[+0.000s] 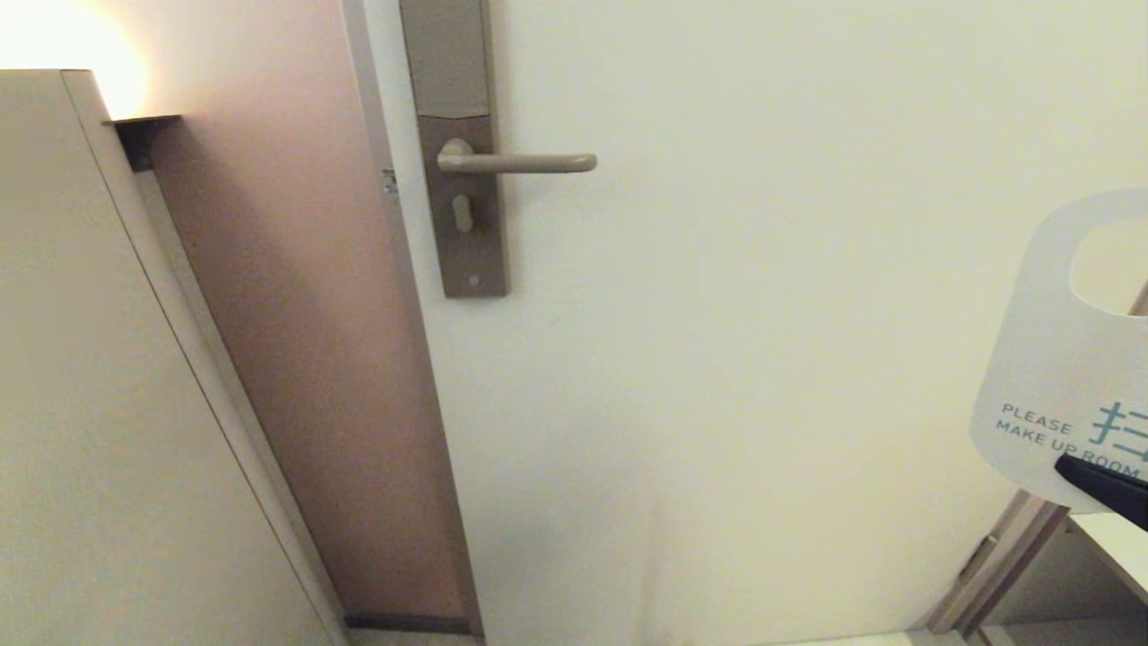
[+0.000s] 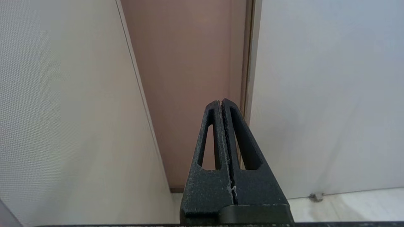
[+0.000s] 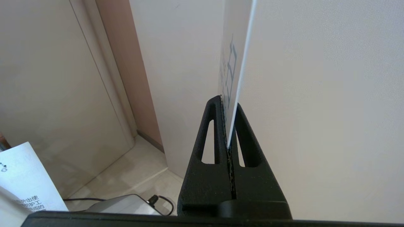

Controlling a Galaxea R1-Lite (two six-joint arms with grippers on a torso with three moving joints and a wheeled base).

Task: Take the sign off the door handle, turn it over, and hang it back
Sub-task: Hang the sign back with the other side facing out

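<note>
The sign is off the door handle and held at the far right of the head view, upright, its white side with teal "PLEASE MAKE UP ROOM" facing me and its oval hole at the top. My right gripper is shut on the sign's bottom edge; in the right wrist view the card stands edge-on between the closed fingers of that gripper. The handle is a bare horizontal lever on a tall brownish plate, far left of the sign. My left gripper is shut and empty, low near the door frame.
The cream door fills the middle. A pinkish wall strip and a beige cabinet panel lie to the left. A grey device with a cable and a printed paper are on the floor below.
</note>
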